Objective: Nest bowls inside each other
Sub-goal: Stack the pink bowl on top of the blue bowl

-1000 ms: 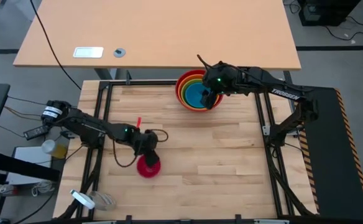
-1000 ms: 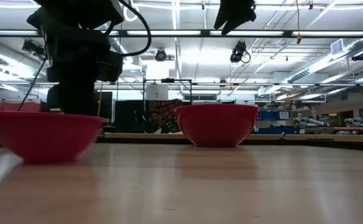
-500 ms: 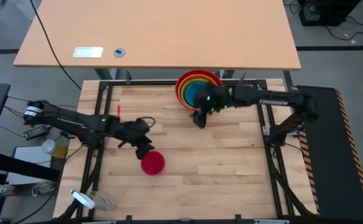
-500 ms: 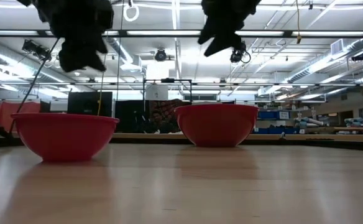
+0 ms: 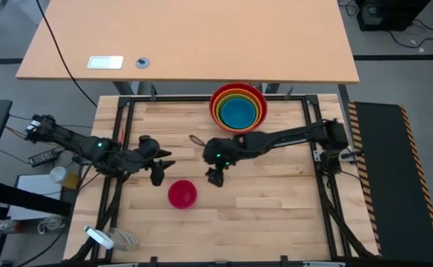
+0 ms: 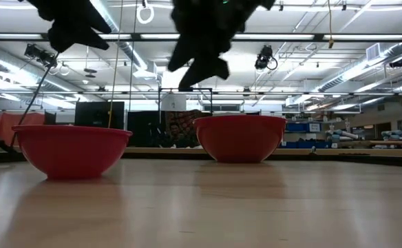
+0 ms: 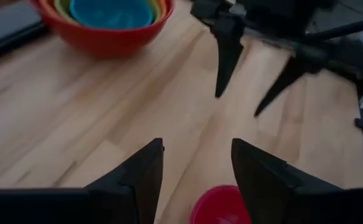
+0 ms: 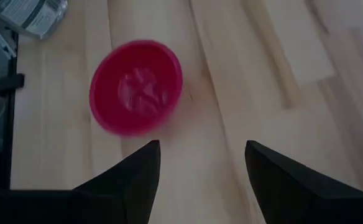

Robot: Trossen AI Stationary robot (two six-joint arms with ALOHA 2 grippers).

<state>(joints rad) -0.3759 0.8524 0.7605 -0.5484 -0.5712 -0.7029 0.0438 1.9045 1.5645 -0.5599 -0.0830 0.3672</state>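
Robotics lab or workshop in an industrial hall. Evidence: exposed ceiling with strip lights [image 6: 339, 38] and ducting; wooden bench [image 5: 261, 208] within a black metal frame [image 5: 124, 126]; plain desk [image 5: 202, 37] adjoining; loose cables [image 5: 57, 55]; equipment shelving [image 6: 394, 138] in background.

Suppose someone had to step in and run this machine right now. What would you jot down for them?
Left gripper: open, empty, raised beside the pink bowl.
Right gripper: open, empty, above the table on the pink bowl's other side, pointing towards it.
Bowls: red bowl at the far edge holds the orange, yellow-green and blue ones, nested.
Pink bowl sits alone, upright, nearer the front edge.
Done: four bowls nested.
Left: pick up the pink bowl and set it inside the blue one. The right gripper looks likeliest to take it.
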